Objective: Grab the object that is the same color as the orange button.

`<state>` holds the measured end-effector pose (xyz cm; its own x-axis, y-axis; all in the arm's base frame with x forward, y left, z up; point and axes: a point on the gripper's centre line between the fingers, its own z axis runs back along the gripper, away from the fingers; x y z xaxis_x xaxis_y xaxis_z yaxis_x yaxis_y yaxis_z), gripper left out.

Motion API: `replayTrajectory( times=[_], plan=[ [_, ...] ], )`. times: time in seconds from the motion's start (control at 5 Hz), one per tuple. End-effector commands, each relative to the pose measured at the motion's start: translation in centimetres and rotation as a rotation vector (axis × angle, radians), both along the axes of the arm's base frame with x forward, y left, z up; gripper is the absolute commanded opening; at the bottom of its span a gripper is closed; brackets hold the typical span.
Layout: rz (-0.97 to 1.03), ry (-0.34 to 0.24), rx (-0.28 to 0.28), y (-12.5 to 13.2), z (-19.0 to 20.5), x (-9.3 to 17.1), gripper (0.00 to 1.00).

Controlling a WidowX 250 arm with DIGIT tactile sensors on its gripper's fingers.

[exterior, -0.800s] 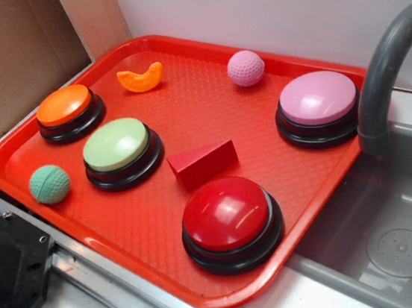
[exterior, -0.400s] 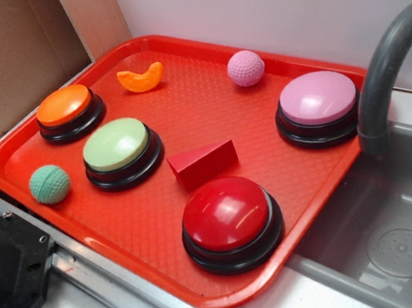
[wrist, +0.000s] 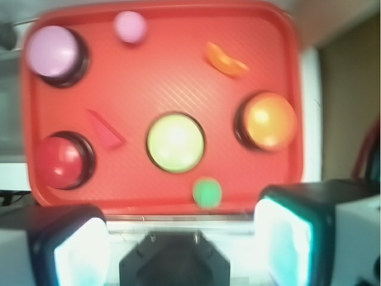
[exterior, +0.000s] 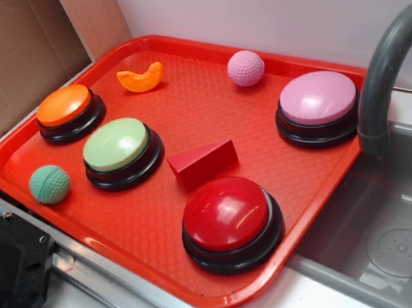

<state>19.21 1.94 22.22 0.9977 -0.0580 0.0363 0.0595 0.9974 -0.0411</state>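
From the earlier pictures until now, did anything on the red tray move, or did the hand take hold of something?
Nothing visibly changed. The orange crescent piece lies at the far side of the red tray, beside the orange button, untouched. The other buttons, the balls and the red wedge keep their places. The hand is open above the tray's near edge, holding nothing.

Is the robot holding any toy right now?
No, nothing is held. The hand is open and empty, up above the tray. The orange crescent toy lies untouched near the orange button.
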Motion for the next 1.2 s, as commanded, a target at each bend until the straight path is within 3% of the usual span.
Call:
replayTrajectory(
  times=[0.0, 0.2, 0.4, 1.0],
  plan=[
    [-0.400, -0.085, -0.013, 1.9, -0.7, 6.1, 1.00],
    [-0.620, -0.002, 0.039, 2.3, -3.4, 7.8, 1.00],
    [-0.665, 0.069, 0.065, 3.1, -5.4, 7.9, 1.00],
    [-0.665, 0.069, 0.065, 3.1, -5.4, 7.9, 1.00]
  ],
)
